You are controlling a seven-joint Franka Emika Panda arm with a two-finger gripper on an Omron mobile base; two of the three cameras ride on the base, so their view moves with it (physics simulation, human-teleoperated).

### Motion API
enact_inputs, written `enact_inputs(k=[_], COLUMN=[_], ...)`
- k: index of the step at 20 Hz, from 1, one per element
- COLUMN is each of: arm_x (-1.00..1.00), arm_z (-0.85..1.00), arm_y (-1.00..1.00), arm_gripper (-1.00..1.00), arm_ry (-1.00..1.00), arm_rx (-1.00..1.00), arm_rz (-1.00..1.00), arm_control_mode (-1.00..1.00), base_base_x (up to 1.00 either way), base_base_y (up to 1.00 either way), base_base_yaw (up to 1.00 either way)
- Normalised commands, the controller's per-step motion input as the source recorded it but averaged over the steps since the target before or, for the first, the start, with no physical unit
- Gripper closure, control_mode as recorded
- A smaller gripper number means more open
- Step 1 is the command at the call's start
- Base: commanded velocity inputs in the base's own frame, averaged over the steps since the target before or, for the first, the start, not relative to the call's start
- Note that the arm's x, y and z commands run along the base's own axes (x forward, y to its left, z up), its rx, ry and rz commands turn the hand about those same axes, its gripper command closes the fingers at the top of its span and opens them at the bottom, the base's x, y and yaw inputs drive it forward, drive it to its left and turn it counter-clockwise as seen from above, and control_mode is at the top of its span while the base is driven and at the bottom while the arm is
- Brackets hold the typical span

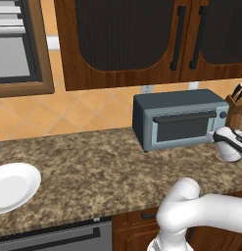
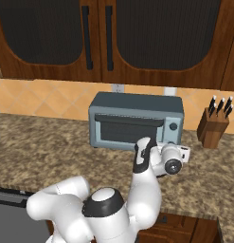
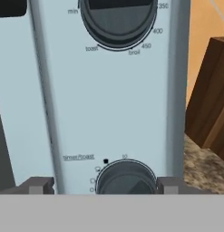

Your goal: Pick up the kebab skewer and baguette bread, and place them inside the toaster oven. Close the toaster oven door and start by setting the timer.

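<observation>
1. You've got dark wood wall cabinets across the top, arched dark ribbed panels, long black vertical bar handles.
2. Backsplash is orange-tan tile laid on the diagonal, matte; a white outlet sits just above the oven.
3. Counter is speckled brown-and-cream granite, flat, running left to right; brown drawer fronts below, plus a grey appliance front with a dark bar handle at near left.
4. Your arm is glossy white, rounded links, dark joint caps, reaching up toward the oven's right side.
5. The toaster oven is boxy, blue-grey, smooth, standing at the far side of the counter against the backsplash, right of centre.
6. The toaster oven door looks shut: dark glass window, grey frame, dark horizontal bar handle along its top.
7. Knife block is angled brown wood, black handles sticking up, just right of the oven.
8. White plate is round, glossy, shallow, at the near left of the counter, well apart from the oven.
9. Your gripper is spread wide, grey square fingertips on either side of the lower knob, clamped on nothing; can't tell if they touch it.
10. That lower knob is round, dark grey, labelled timer/toast; the upper knob is bigger, with toast, broil and temperature marks, both on the pale panel.
</observation>
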Motion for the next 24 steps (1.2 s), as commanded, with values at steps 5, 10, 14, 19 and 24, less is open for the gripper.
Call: enact_inputs(k=[5,10,14,19,24], arm_x=[0.00,0.00,0.03,0.26,0.20], arm_z=[0.00,0.00,0.00,-0.01,-0.01], arm_y=[-0.02,-0.04,0.00,0.00,0.03], arm_gripper=[1.00,1.00,1.00,1.00,1.00], arm_ry=[0.03,0.01,0.01,0.00,0.00], arm_rx=[0.00,0.00,0.00,0.00,0.00], arm_rz=[0.05,0.06,0.02,0.00,0.00], arm_control_mode=[-1.00,-1.00,-1.00,-1.00,-1.00], base_base_x=[0.00,0.00,0.00,0.00,0.00], base_base_y=[0.00,0.00,0.00,0.00,0.00], base_base_yaw=[0.00,0.00,0.00,0.00,0.00])
